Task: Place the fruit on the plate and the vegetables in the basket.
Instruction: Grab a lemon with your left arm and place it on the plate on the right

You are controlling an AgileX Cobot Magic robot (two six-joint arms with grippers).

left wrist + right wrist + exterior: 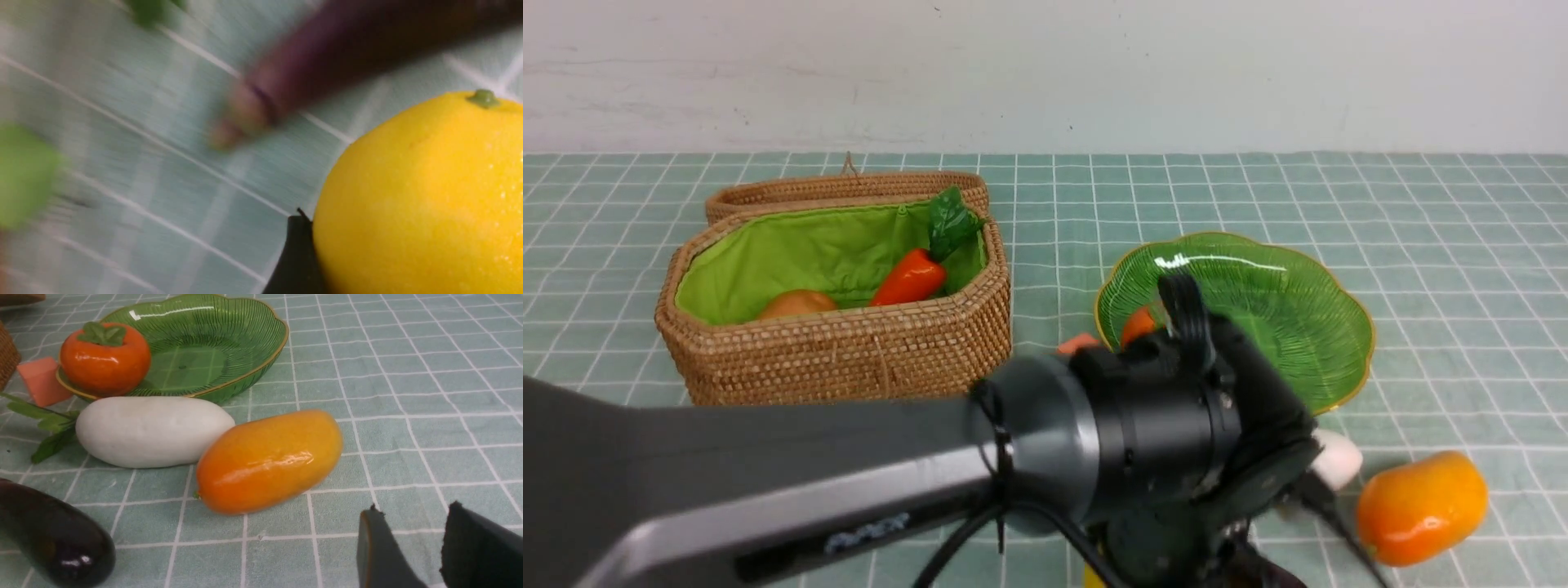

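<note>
Left claw clamped on lemon near the bench's front edge, right claw apart and empty by mango, persimmon on plate, carrot in basket, radish just beside plate

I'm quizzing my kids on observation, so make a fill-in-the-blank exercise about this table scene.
The round orange ____ sits on the green ribbed glass plate.
The red-orange carrot lies in the woven wicker ____.
Beside the white oblong radish lies the oval orange-yellow ____.
The left tool grips the yellow ____.
Answers: persimmon, basket, mango, lemon.
</note>
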